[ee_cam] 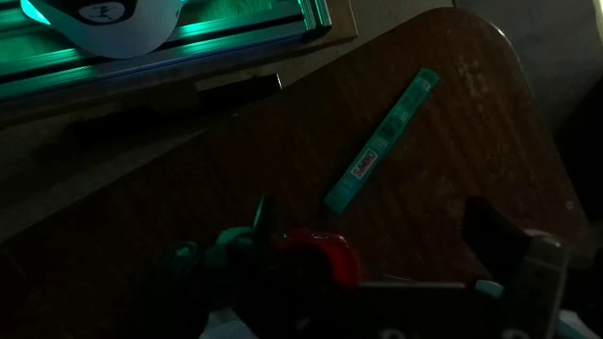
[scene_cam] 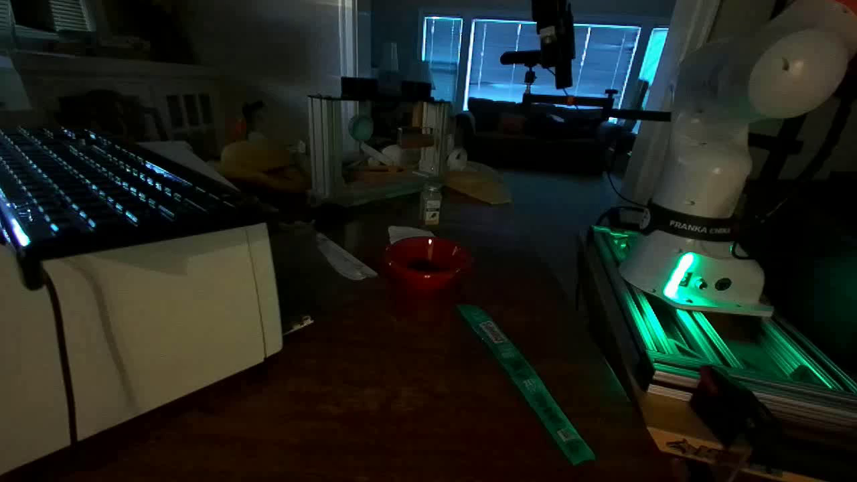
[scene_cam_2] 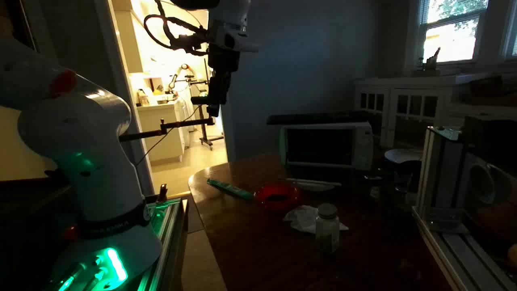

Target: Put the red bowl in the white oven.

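The red bowl [scene_cam: 428, 268] stands upright on the dark wooden table; it also shows in an exterior view [scene_cam_2: 278, 197]. In the wrist view the bowl [ee_cam: 346, 263] is partly hidden behind the dark gripper parts at the lower edge. My gripper [ee_cam: 372, 216] is open, its two dark fingers wide apart with nothing between them. It hangs high above the table, well above the bowl, in both exterior views [scene_cam: 564, 67] [scene_cam_2: 220, 91]. The white oven [scene_cam_2: 357, 159] stands at the table's far side with its dark glass door upright and seemingly shut; its side wall [scene_cam: 167, 328] shows too.
A green packet [scene_cam: 525, 381] lies near the bowl. A white crumpled scrap [scene_cam_2: 301, 218], a glass jar [scene_cam_2: 327, 230] and a long pale item [scene_cam_2: 311, 184] also lie close to it. A black keyboard [scene_cam: 100, 181] rests on the oven. A metal frame [scene_cam_2: 440, 178] stands on the table.
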Controlling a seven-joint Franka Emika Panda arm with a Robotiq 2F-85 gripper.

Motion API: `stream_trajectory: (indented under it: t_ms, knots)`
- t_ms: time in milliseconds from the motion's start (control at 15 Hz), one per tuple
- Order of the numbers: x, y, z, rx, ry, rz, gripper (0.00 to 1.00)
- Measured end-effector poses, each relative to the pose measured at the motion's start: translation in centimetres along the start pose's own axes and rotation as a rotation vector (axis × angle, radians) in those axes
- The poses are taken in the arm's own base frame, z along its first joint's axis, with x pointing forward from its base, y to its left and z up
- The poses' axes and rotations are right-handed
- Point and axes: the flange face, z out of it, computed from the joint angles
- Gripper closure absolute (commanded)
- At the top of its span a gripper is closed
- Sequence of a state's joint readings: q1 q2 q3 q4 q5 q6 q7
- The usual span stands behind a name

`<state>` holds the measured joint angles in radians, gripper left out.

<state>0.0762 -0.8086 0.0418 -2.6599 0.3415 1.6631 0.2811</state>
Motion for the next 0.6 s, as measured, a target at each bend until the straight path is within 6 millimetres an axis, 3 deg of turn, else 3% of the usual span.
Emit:
stream_trajectory:
  t_ms: [600]
  knots:
    - [0.14, 0.11, -0.05, -0.001, 0.006, 0.000, 0.00]
